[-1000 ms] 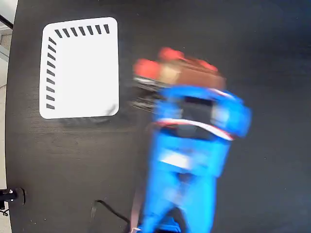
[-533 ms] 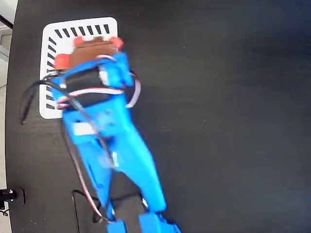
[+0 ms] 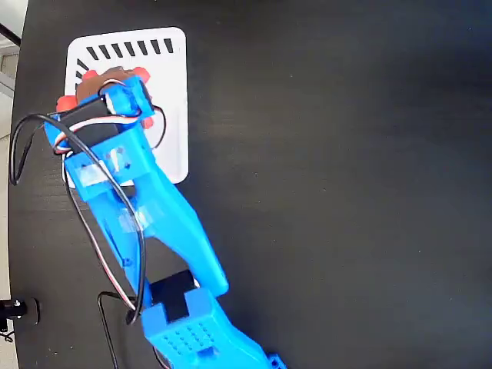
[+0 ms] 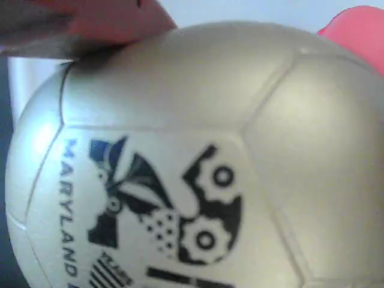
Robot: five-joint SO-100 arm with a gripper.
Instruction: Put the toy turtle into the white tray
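Black table: toy turtle now farther over white tray

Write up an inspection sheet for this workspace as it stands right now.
Surface: black table, matte, bare to the right of the arm.
Job's things: white tray at upper left, dark slanted slots along its top and left edges; toy turtle over the tray's left part under the arm, red-orange parts showing; its beige-gold shell with a printed label fills the wrist view.
Clutter: nothing seen.
Grippers: blue arm reaches over the tray; fingers hidden, so open or shut cannot be told.
Cables: black, red and white wires loop off the arm's left side.
Surroundings: pale floor strip past the left table edge; small black fitting at lower left.
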